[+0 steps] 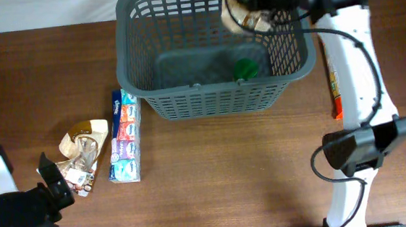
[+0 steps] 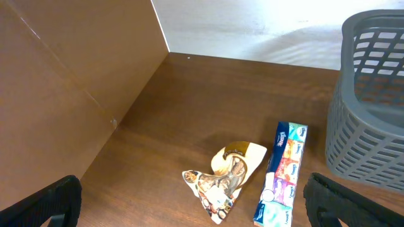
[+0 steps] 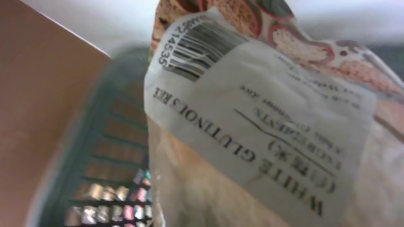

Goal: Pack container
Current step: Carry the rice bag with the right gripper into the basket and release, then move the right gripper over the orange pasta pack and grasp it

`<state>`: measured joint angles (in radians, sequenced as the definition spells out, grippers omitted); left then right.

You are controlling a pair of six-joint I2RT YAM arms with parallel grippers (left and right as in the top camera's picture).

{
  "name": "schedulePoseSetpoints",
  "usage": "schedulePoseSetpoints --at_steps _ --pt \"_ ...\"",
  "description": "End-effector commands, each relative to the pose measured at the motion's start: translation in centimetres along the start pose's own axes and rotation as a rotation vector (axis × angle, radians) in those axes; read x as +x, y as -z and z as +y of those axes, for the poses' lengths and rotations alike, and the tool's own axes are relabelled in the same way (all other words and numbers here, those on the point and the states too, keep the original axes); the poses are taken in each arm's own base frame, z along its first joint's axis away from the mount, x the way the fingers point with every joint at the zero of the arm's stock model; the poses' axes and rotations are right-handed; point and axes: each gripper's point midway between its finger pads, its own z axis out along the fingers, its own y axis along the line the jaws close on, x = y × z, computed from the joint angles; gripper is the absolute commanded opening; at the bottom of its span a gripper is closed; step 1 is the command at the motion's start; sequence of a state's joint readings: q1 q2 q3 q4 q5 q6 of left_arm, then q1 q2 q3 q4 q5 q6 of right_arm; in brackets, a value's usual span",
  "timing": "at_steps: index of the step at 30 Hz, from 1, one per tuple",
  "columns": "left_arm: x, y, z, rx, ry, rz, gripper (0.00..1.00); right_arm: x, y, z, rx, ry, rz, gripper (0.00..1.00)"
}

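The container [image 1: 188, 104], a dark grey slotted basket, stands at the table's far middle with a green item [image 1: 244, 69] on its base. My right gripper [image 1: 254, 1] hangs over the basket's back right corner, shut on a packet of white glutinous rice [image 1: 237, 18]. That rice packet [image 3: 265, 126] fills the right wrist view and hides the fingers; the basket wall [image 3: 95, 157] shows behind it. My left gripper [image 1: 53, 189] is open at the near left, just short of a crumpled snack packet [image 1: 83, 153]. In the left wrist view, the open fingers [image 2: 38, 205] flank this snack packet [image 2: 224, 176].
A long pack of tissues [image 1: 125, 138] lies next to the snack packet, left of the basket; it also shows in the left wrist view [image 2: 283, 173] near the basket wall [image 2: 366, 120]. An orange-red packet [image 1: 333, 81] lies right of the basket, partly under the right arm.
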<state>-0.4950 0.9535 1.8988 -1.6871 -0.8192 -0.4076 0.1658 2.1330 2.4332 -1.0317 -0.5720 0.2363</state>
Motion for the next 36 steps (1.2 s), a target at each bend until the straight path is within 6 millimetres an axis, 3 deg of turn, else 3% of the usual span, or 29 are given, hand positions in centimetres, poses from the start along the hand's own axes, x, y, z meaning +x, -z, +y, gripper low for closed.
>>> schedulePoseSetpoints --at_steps 1,4,5,8,10,12,20,23,26,30,31,33,36 --pt "0.0 0.0 0.1 -0.003 -0.001 -0.001 1.0 1.3 -1.2 -1.4 0.075 0.035 0.029 0.04" --pt "0.0 0.0 0.1 -0.003 -0.001 -0.001 1.0 3.5 -2.6 -3.7 0.137 -0.004 0.09 0.05" --pt "0.0 0.0 0.1 -0.003 -0.001 -0.001 1.0 4.8 -3.2 -4.9 0.165 -0.025 0.124 0.1" --pt "0.0 0.0 0.1 -0.003 -0.001 -0.001 1.0 6.6 -4.0 -6.2 0.194 -0.051 0.172 0.19" --pt "0.0 0.0 0.1 -0.003 -0.001 -0.001 1.0 7.6 -4.4 -6.7 0.2 -0.066 0.198 0.32" --pt "0.0 0.0 0.1 -0.003 -0.001 -0.002 1.0 8.4 -4.6 -7.1 0.205 -0.078 0.221 0.33" --pt "0.0 0.0 0.1 -0.003 -0.001 -0.001 1.0 8.3 -4.6 -7.0 0.201 -0.076 0.218 0.35" --pt "0.0 0.0 0.1 -0.003 -0.001 -0.001 1.0 6.5 -3.7 -5.8 0.186 -0.049 0.168 0.35" --pt "0.0 0.0 0.1 -0.003 -0.001 -0.001 1.0 2.9 -1.4 -3.8 0.167 0.004 0.065 0.43" --pt "0.0 0.0 0.1 -0.003 -0.001 -0.001 1.0 -3.2 4.6 -1.1 0.178 0.082 -0.135 0.61" --pt "0.0 0.0 0.1 -0.003 -0.001 -0.001 1.0 -4.8 7.0 -0.9 0.204 0.095 -0.198 0.66" --pt "0.0 0.0 0.1 -0.003 -0.001 -0.001 1.0 -6.8 11.1 -1.4 0.284 0.098 -0.289 0.79" --pt "0.0 0.0 0.1 -0.003 -0.001 -0.001 1.0 -7.9 17.2 -3.9 0.454 0.061 -0.384 0.9"
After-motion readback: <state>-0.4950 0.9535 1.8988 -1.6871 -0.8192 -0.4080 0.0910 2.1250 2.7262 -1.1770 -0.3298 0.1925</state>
